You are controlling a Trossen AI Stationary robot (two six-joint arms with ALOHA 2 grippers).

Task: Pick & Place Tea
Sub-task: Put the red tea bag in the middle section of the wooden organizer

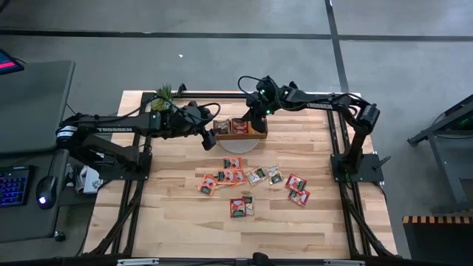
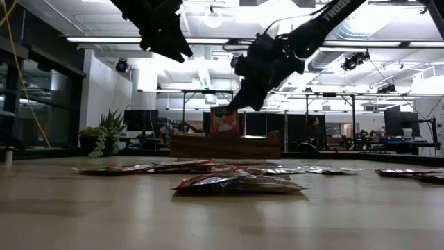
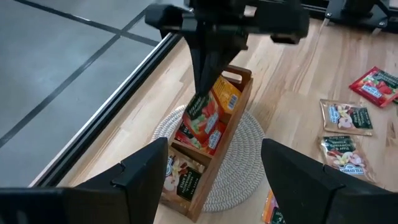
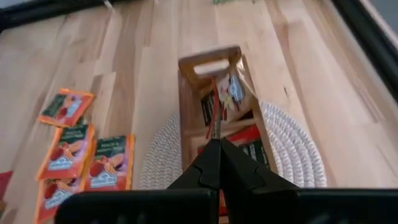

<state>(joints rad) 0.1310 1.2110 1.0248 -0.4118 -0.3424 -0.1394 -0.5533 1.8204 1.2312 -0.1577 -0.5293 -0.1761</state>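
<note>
counter (image 1: 177, 222): pale wood planks, concrete floor surrounding | tray (image 1: 238, 130): brown wood sitting on round woven mat (image 1: 240, 142) | sachets (image 1: 235, 177): flat, glossy, lying scattered | left hand (image 1: 208, 138) hanging released | right hand (image 1: 258, 125) clenching red sachet (image 3: 198, 111) over tray

Wooden tray (image 1: 222, 129) on woven mat (image 1: 244, 143); plant (image 1: 163, 94)

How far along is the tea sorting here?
Partly done. The wooden tray already holds several sachets. The right claw, shut, is at the tray's middle compartment with a red-orange sachet. The left claw waits open beside the tray. About a dozen loose sachets remain on the table.
</note>
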